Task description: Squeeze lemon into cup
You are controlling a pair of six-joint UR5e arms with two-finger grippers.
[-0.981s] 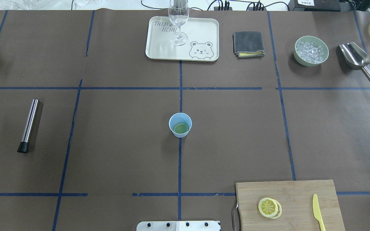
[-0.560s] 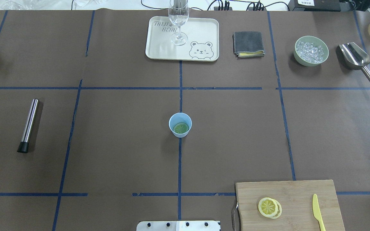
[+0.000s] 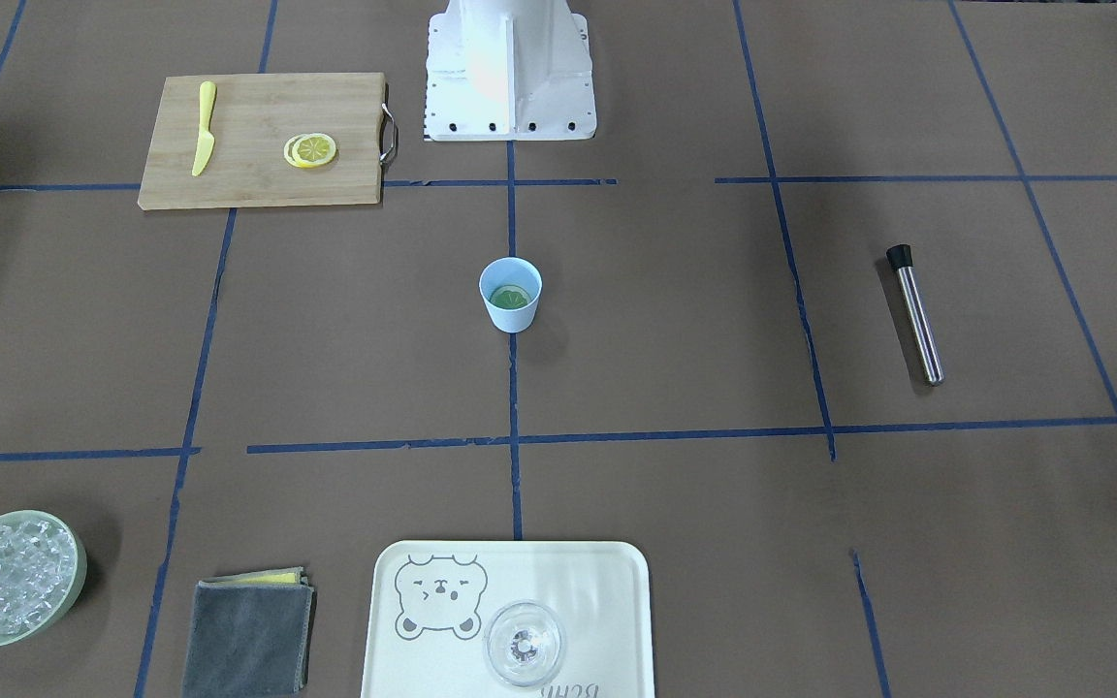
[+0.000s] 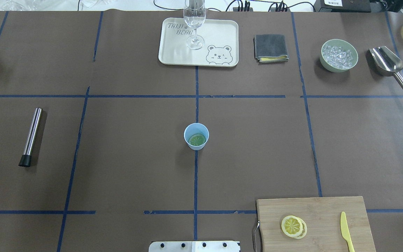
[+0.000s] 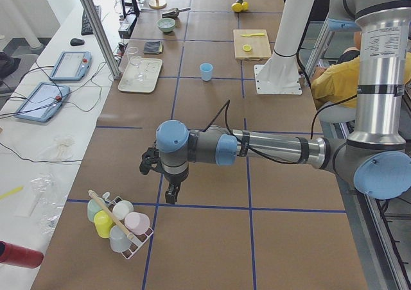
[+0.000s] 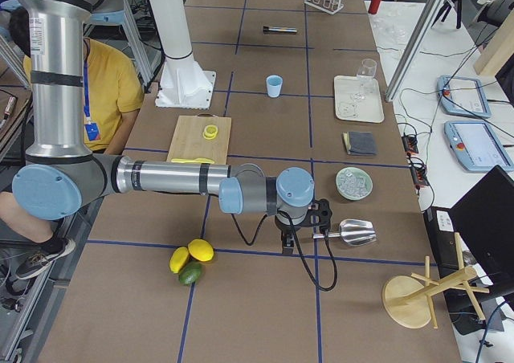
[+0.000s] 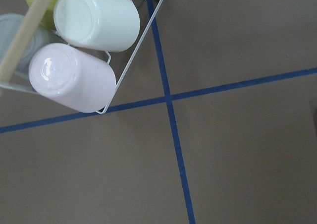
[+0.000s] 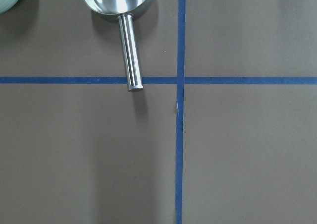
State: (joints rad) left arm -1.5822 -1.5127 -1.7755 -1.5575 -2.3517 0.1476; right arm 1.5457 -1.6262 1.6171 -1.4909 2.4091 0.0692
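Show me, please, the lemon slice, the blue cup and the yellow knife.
lemon slice [image 4: 291,225]: overhead view, centre of flesh.
blue cup [image 3: 511,318]: front-facing view, outer wall.
yellow knife [image 4: 344,224]: overhead view, blade.

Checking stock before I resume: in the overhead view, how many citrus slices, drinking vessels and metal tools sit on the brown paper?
Citrus slices: 3 (two lemon slices overlapping on the cutting board, one greenish slice in the light-blue cup)
Drinking vessels: 2 (light-blue cup, wine glass)
Metal tools: 2 (muddler, scoop)
Total: 7
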